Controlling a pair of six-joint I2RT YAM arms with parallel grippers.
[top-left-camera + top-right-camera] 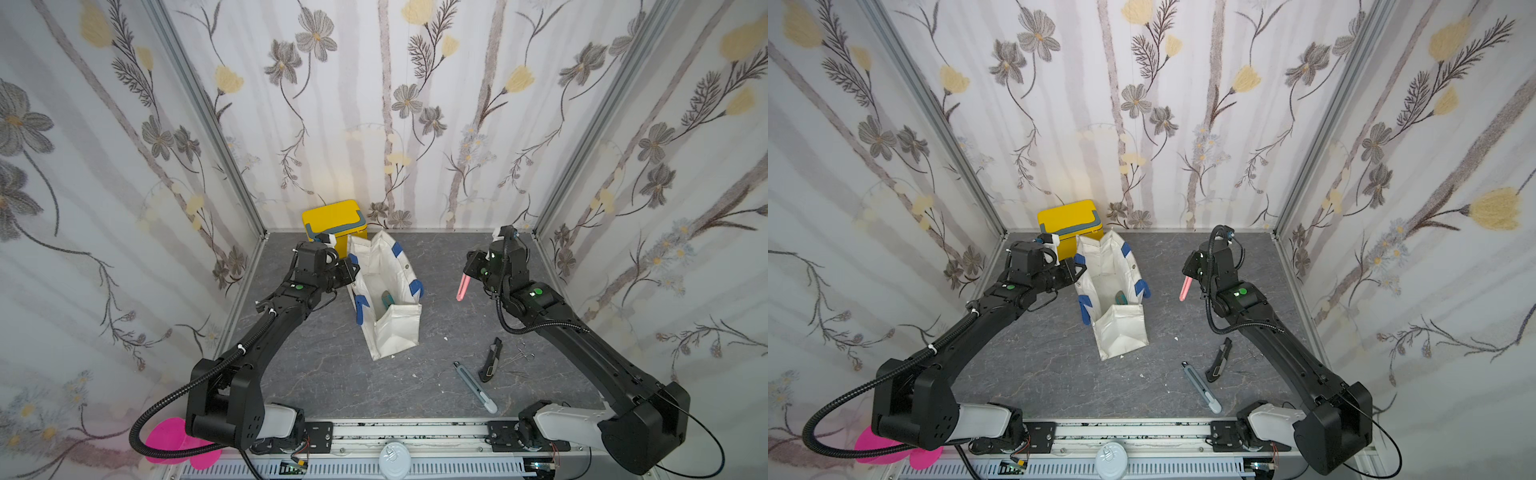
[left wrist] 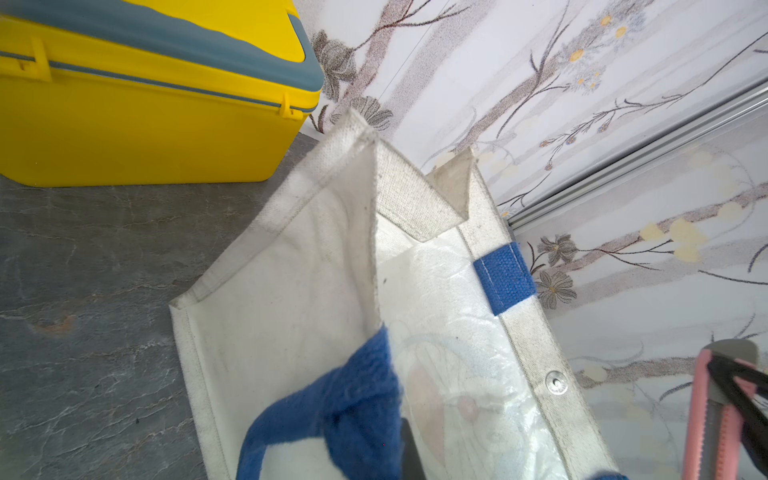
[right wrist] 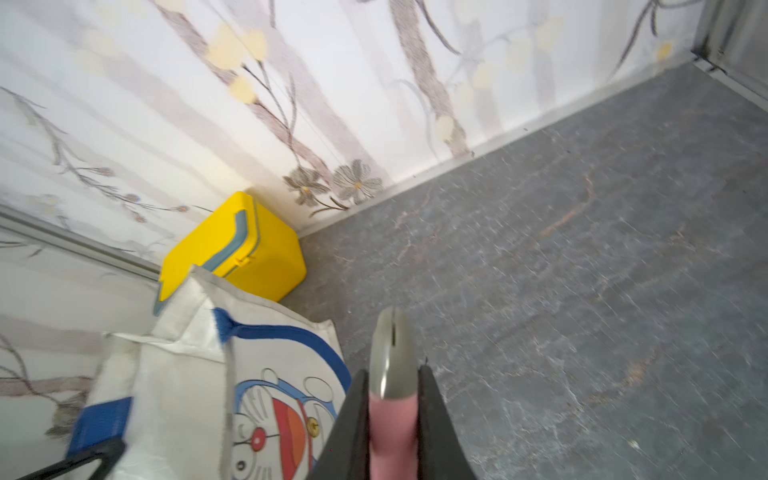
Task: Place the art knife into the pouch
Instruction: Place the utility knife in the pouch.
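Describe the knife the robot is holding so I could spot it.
Find the white pouch in the middle. To its right, the right gripper holds the art knife in the air, hanging down. It alone is pink; the grey knife and the black knife lie on the table.

One pink knife (image 1: 463, 286), two more knives (image 1: 476, 386) (image 1: 490, 360), one pouch (image 1: 395, 332), one box (image 1: 332, 216).

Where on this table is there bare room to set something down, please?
Bare tabletop lies right of the canvas tote bag up to the back wall, and in front of it beside the left arm. Crowded: front right, where the grey cutter, black cutter and forceps lie, and back left, where the yellow box stands close behind the bag.
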